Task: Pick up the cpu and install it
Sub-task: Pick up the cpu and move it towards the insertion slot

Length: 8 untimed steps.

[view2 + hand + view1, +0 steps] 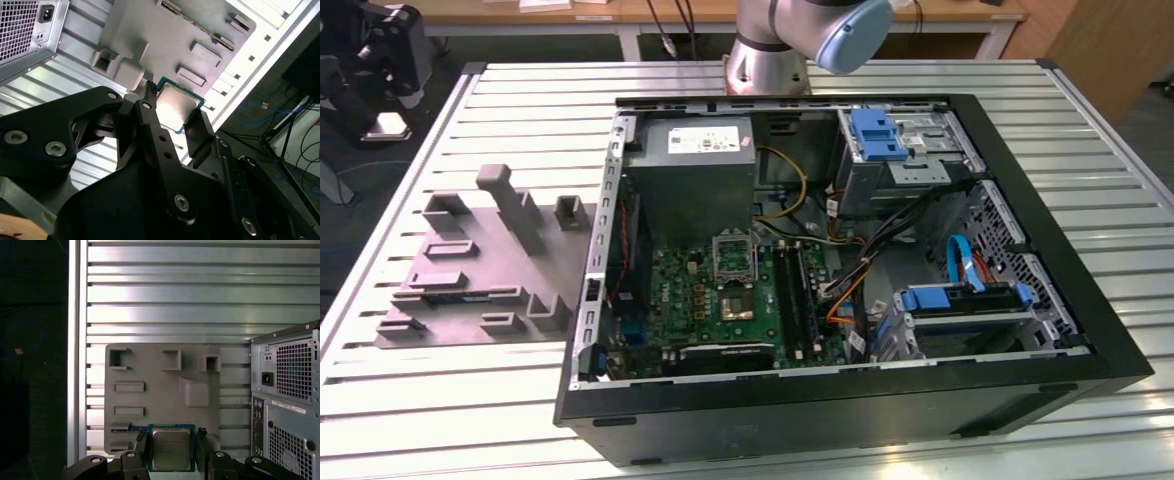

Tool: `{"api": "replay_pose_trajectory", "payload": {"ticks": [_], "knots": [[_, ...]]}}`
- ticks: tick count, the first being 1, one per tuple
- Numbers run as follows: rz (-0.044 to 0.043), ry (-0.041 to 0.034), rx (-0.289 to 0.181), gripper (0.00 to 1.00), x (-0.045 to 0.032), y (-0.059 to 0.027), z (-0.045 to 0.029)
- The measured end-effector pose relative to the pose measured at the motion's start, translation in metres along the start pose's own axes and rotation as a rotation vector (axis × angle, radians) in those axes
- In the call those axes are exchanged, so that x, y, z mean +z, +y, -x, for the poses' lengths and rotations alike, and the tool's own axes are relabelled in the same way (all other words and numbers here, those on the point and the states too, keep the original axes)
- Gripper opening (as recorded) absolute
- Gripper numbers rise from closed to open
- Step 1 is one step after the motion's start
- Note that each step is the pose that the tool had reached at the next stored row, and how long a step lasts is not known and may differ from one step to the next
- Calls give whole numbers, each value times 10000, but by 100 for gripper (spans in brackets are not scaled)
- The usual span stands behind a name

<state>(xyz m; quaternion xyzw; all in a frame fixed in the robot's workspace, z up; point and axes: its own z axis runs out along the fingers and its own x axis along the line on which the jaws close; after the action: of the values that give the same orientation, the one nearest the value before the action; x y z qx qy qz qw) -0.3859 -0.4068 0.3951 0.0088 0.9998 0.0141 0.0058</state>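
Note:
The cpu (171, 450) (178, 105), a thin square chip with a pale metal face and a greenish rim, sits between the two black fingers of my gripper (171, 446) (176, 114) in both wrist views. The gripper is shut on the cpu's edges and holds it well above the grey plastic fixture (160, 390) (165, 40) (480, 265). In the exterior view the open computer case (827, 390) lies on the slatted table. Its green motherboard (714, 295) faces up, with the metal-framed cpu socket (734, 252) at the board's far end.
The arm's base (771, 45) stands behind the case. Inside the case are a grey power supply (700, 160), blue drive brackets (878, 133) and loose cables (881, 250). The case's rear panel (287, 390) rises beside the fixture. Dark equipment (380, 60) stands at the exterior view's far left.

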Motion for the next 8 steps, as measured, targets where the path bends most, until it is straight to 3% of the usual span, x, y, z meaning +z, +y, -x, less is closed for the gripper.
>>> {"api": "replay_pose_trajectory", "payload": {"ticks": [8], "knots": [[0, 0, 0, 47, 1, 1, 63]]}}
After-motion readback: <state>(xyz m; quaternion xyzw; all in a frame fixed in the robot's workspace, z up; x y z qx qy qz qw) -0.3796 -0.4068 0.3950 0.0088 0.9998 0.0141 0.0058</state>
